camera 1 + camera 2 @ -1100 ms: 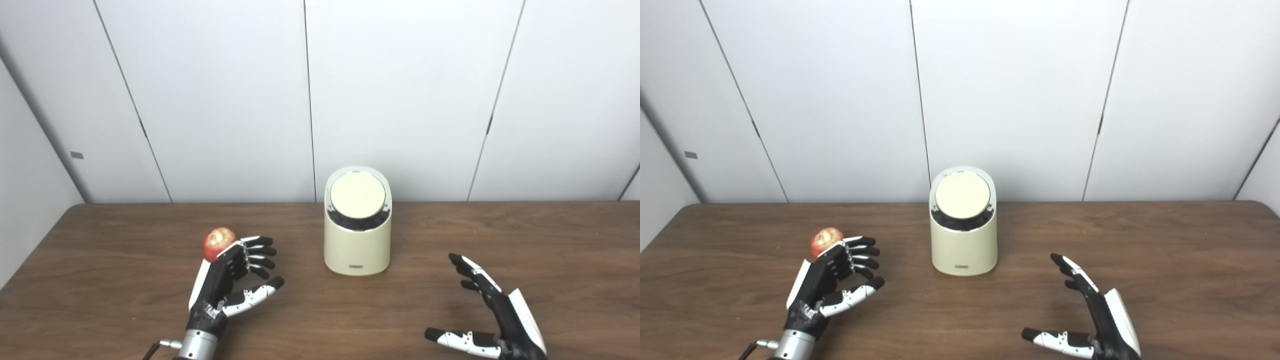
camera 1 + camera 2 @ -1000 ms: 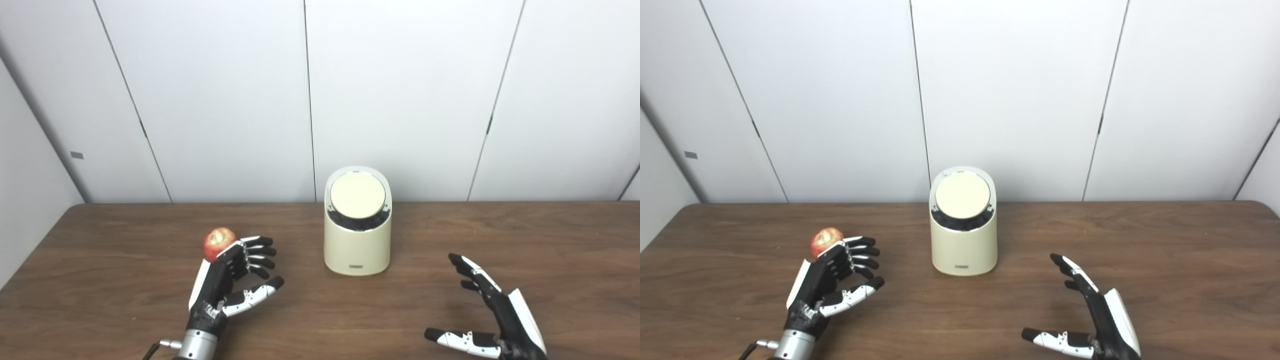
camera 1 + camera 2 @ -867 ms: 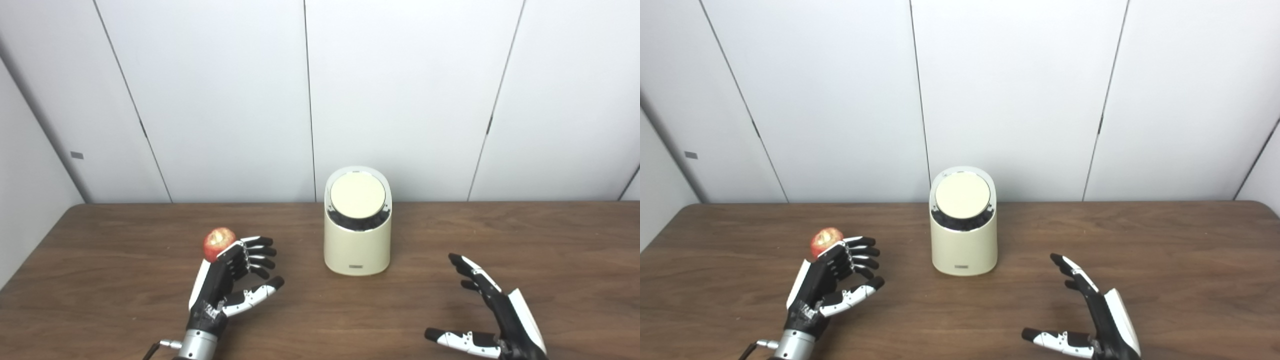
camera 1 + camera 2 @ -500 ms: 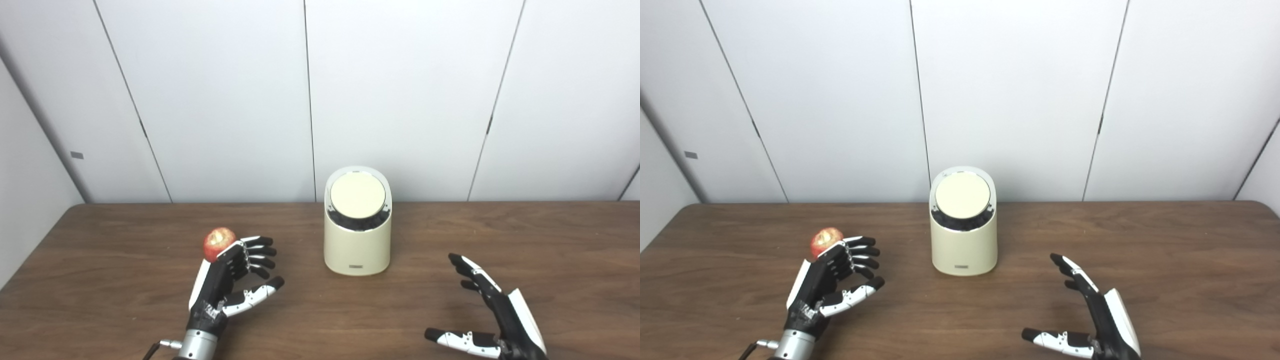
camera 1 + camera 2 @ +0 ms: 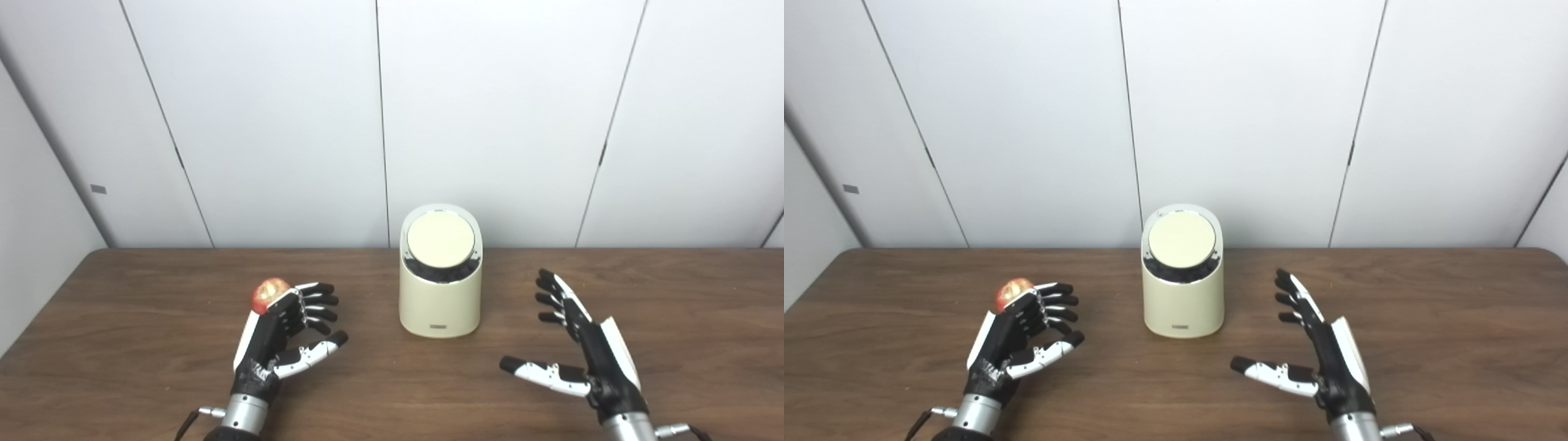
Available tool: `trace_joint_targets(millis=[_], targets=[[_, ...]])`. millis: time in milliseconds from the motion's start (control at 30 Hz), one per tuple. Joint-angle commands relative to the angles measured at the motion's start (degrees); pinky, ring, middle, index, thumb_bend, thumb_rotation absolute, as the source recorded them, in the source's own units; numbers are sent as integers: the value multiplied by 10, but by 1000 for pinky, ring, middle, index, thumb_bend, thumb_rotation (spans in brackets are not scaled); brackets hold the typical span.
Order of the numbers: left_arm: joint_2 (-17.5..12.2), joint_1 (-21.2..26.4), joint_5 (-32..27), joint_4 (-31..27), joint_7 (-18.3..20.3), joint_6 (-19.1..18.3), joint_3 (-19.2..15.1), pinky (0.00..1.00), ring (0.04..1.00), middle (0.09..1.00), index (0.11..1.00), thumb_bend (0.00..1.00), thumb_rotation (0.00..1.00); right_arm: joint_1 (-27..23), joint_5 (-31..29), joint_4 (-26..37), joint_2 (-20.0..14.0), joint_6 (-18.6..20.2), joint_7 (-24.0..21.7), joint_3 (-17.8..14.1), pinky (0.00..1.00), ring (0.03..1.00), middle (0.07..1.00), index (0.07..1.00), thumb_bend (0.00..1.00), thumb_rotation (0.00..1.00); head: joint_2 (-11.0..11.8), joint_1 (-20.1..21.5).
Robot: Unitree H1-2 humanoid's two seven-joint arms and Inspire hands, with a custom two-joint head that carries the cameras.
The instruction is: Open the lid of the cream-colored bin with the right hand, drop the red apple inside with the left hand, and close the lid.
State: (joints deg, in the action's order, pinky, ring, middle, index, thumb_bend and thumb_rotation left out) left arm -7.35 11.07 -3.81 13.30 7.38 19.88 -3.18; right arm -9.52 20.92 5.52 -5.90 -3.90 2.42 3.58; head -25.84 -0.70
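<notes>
The cream-colored bin (image 5: 438, 303) stands at the middle of the wooden table, its round tilted lid (image 5: 440, 240) down. The red apple (image 5: 267, 291) lies on the table to the left of the bin, partly hidden behind the back of my left hand (image 5: 277, 338). That hand is open with its palm facing right and holds nothing; the apple lies at its knuckles. My right hand (image 5: 580, 343) is open and empty, fingers spread, to the right of the bin and a little nearer to me, apart from it.
The brown table (image 5: 122, 343) runs to a white panelled wall (image 5: 490, 110) just behind the bin. Its left edge is near the apple's side. Bare wood lies between both hands and in front of the bin.
My right hand has moved forward and a little left, nearer the bin, still open. My left hand has edged slightly forward beside the apple. The view has shifted a little.
</notes>
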Motion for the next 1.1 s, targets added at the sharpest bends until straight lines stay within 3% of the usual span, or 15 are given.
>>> trace_joint_targets(millis=[0,333,467,600,700,800,900,1067], targets=[[4,-10,-6,38,1,25,2,477,580,660,708,651,0,-42,10,18,3,16,1,0,742,854,905,935,760,377,0,0],[4,-5,1,49,-2,29,3,482,580,657,707,650,0,-155,21,33,6,162,-33,6,774,892,942,950,873,434,-3,3],[5,-4,0,53,0,34,4,489,586,662,707,651,0,-182,25,22,0,176,-34,11,774,906,971,978,880,442,-4,2],[6,-3,5,54,-2,35,6,495,587,660,706,650,0,-222,49,12,-14,219,-52,28,781,932,993,999,885,487,-5,-2],[7,-3,8,53,-3,36,7,492,586,661,707,648,0,-244,56,4,-19,239,-60,35,802,950,994,1000,869,457,-5,-4],[8,-3,8,53,-4,39,8,488,582,657,703,643,0,-264,76,-3,-27,264,-72,49,746,917,984,1000,864,462,-5,-4],[8,-3,9,51,-4,38,9,493,582,657,699,642,0,-280,85,-20,-30,267,-70,59,656,852,945,992,868,447,-5,-5],[10,-4,11,49,-5,35,9,490,581,656,698,645,0,-296,87,-48,-29,258,-65,68,685,871,950,979,866,398,-6,-8]])
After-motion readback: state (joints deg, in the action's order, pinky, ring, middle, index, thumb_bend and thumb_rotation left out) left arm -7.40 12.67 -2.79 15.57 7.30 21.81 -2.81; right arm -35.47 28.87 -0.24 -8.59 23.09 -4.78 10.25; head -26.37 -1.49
